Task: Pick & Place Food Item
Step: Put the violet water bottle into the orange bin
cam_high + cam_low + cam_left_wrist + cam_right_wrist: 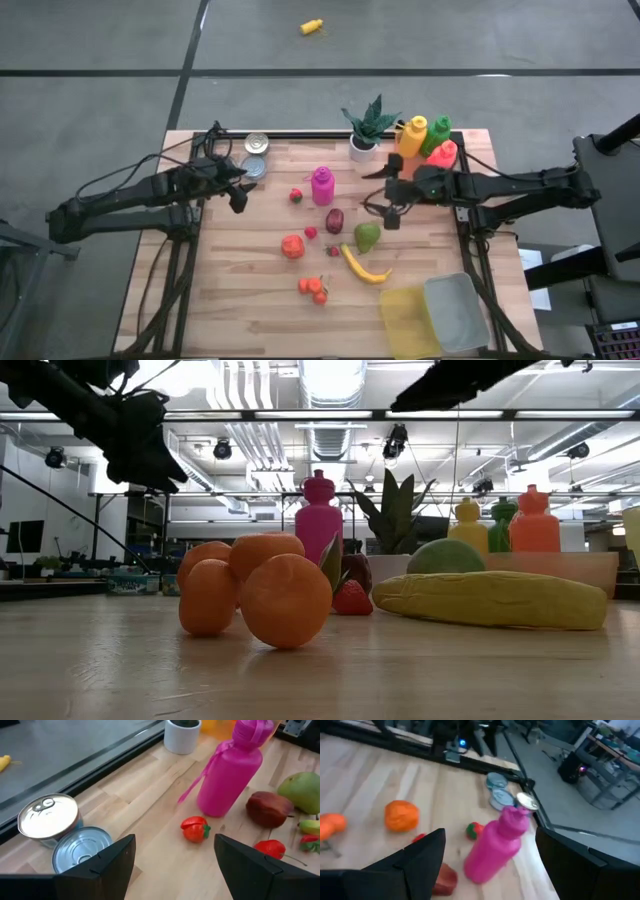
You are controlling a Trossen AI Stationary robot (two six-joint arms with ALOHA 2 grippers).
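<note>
Pre-grasp — both end effectors released, empty: yours next is reaching the right end effector toward the pink bottle; right end effector (392,217) hovers above the wooden tabletop (240,290).

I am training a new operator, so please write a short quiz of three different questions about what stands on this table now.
1. True or false: the pink bottle lies flat on the table.
2. Which fruit lies nearest the yellow bin? A) banana B) green pear C) small tomato
3. Fill in: the two tin cans stand at the table's far edge, close to the ___ gripper.

Key:
1. False; it stands upright.
2. A.
3. Left; its fingers are open and hold nothing. The right gripper hovers open near the pear.
</note>
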